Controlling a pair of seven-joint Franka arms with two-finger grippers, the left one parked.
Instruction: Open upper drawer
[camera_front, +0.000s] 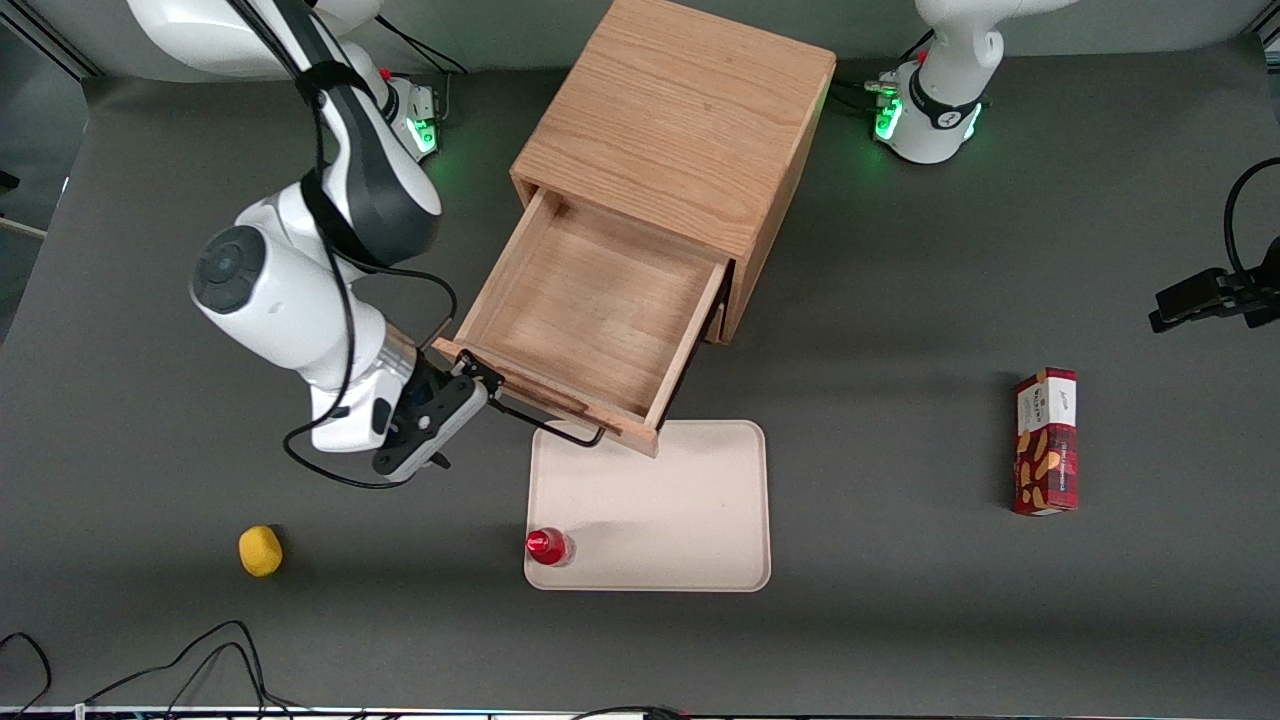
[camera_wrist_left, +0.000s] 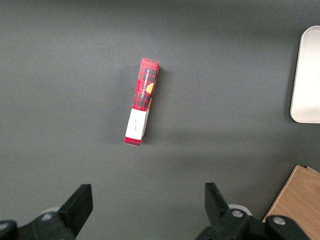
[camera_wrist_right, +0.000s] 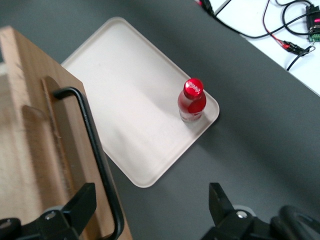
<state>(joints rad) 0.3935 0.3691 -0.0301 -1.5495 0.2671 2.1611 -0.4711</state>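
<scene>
The upper drawer is standing well out of the oak cabinet, its front overhanging the cream tray on the bench, so the pull looks about finished. The claw is sitting spread open, straddling one end of the black handle without clenching it. Next, I'd judge, it needs only to back clear. The drawer's sliding axis is running diagonally, front pointing toward the front camera and the working arm's end.
</scene>
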